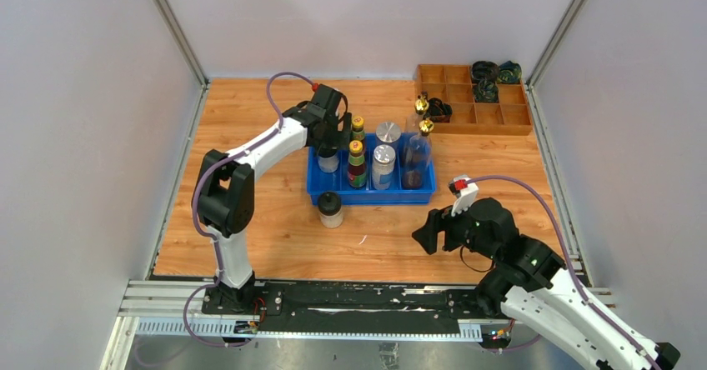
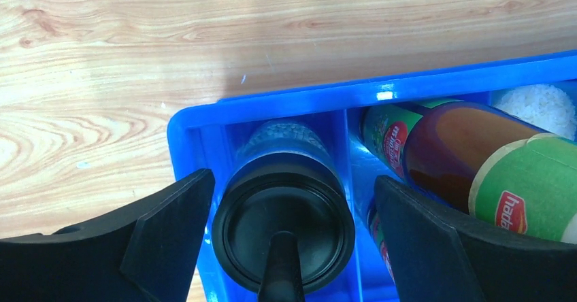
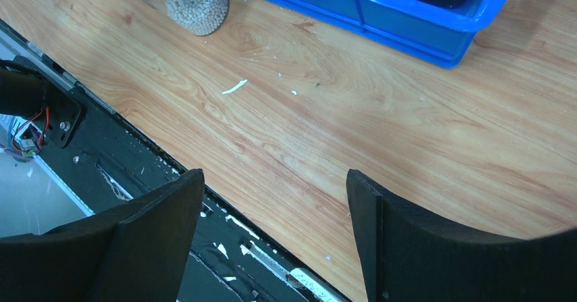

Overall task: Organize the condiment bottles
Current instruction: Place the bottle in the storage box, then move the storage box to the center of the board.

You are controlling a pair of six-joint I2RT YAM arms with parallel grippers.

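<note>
Bottles mostly stand in the blue bin (image 1: 372, 197) already. At the middle of the top view the left gripper (image 2: 291, 185) hangs over the bin's left column. Its fingers (image 2: 170, 227) are spread to either side of a black-capped jar (image 2: 282, 210) that stands upright in its cell. The left finger is just beside the cap and the right one is apart from it, so nothing is clamped.

The step looks like setting this jar down. Doing it well means rising straight up, keeping the fingers off the cap and off the sauce bottles (image 2: 469, 159) in the next column. The right gripper (image 3: 275, 179) hovers wide apart and empty over the table (image 3: 408, 111) at the lower right of the top view.

A second jar (image 1: 330, 209), with pale grains inside, stands just in front of the bin and likely comes next. Inside the bin, left to right, are the jar, 2 sauce bottles, 2 shakers (image 1: 383, 166) and a cruet (image 1: 416, 160) of dark liquid. Another gold spout (image 1: 422, 103) shows behind the cruet, but whether it stands inside the bin cannot be told. At the upper right a wooden tray (image 1: 502, 120) holds dark coils (image 1: 492, 74).
</note>
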